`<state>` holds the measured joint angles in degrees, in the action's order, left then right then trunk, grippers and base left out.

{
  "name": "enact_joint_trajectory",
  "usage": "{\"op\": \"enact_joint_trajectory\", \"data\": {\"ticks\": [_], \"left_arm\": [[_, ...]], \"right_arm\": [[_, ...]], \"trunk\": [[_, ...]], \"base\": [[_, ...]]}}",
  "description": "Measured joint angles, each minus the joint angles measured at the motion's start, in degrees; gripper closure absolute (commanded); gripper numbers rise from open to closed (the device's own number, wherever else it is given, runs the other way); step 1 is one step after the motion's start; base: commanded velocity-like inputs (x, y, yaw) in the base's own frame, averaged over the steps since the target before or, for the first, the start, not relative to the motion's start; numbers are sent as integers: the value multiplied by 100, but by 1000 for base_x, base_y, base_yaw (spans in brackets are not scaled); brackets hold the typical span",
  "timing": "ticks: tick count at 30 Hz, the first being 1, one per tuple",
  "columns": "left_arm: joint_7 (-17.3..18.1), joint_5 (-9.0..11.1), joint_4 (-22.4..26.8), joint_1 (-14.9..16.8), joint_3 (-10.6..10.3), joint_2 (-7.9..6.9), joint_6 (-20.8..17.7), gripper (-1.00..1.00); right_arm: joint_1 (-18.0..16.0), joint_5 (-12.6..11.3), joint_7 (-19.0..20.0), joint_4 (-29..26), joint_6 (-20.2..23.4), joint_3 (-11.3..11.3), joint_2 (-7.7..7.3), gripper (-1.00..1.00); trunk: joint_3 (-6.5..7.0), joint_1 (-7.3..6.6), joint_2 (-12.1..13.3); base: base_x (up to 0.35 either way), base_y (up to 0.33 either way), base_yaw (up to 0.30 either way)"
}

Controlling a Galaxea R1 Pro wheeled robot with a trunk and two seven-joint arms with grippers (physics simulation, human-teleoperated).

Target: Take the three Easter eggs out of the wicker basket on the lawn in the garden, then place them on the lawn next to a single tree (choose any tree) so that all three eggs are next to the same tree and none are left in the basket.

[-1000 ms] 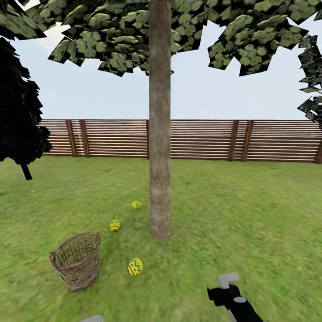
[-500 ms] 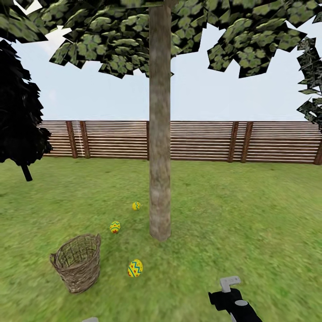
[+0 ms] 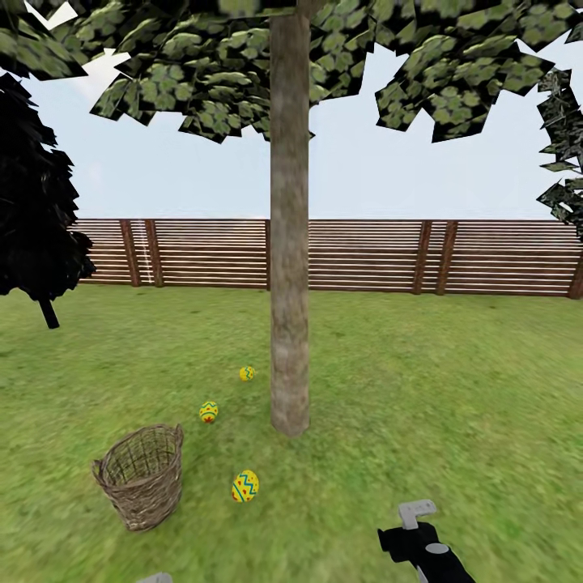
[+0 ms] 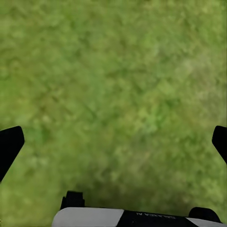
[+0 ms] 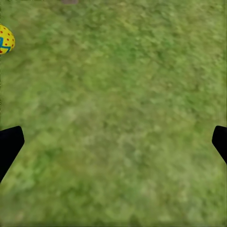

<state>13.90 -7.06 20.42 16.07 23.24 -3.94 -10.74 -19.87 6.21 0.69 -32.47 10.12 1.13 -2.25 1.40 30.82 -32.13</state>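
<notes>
Nothing shifted except your view. Wicker basket (image 3: 142, 476) looks empty, weave blurry; three Easter eggs (image 3: 244, 486) lie on lawn (image 3: 453, 389) by tree (image 3: 289, 324). Both pincers spread, empty.

Looking out over a fenced garden (image 3: 453, 267), rendered in simulation. Spreading underfoot, a mottled green lawn (image 3: 453, 389); rising from it, 1 pale straight-trunked tree (image 3: 289, 267) with a leafy canopy. Closing off the far side, a brown slatted wooden fence (image 3: 364, 255) under pale sky. Standing at the left edge, a near-black conical tree (image 3: 32, 219).
</notes>
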Motion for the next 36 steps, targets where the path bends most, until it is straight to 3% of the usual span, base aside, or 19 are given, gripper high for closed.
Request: {"op": "enact_joint_trajectory", "data": {"ticks": [6, 12, 17, 23, 27, 34, 36], "left_arm": [[50, 25, 31, -2, 4, -50, 13, -100], [230, 52, 31, 0, 185, -81, 15, -100], [235, 40, -52, -5, 194, -81, 64, -100], [190, 37, -351, -58, 201, -124, 81, -100], [182, 36, -476, -68, 194, -127, 85, -100], [170, 28, -1057, -69, 191, -134, 129, -100], [165, 27, -1262, -69, 189, -134, 305, -100]], "right_arm": [[0, -4, -10, 5, 13, -1, 5, -100], [1, 3, -13, 54, 4, 4, 11, -100], [1, -10, -9, 403, -40, -6, 1, -100], [0, -30, 4, 826, -405, -17, -125, -100], [1, -15, 5, 1277, -809, -20, -165, -100], [2, 6, 2, 1764, -1041, -16, -176, -100], [3, 4, 3, 1882, -1073, -15, -177, -100]], "trunk": [[108, -132, 241], [216, -264, 482], [305, -374, 683], [414, -506, 924], [414, -506, 925], [414, -506, 925], [414, -506, 925]], "base": [[0, 0, 0], [0, 0, 0], [0, 0, 0], [0, 0, 0], [0, 0, 0], [0, 0, 0], [0, 0, 0]]}}
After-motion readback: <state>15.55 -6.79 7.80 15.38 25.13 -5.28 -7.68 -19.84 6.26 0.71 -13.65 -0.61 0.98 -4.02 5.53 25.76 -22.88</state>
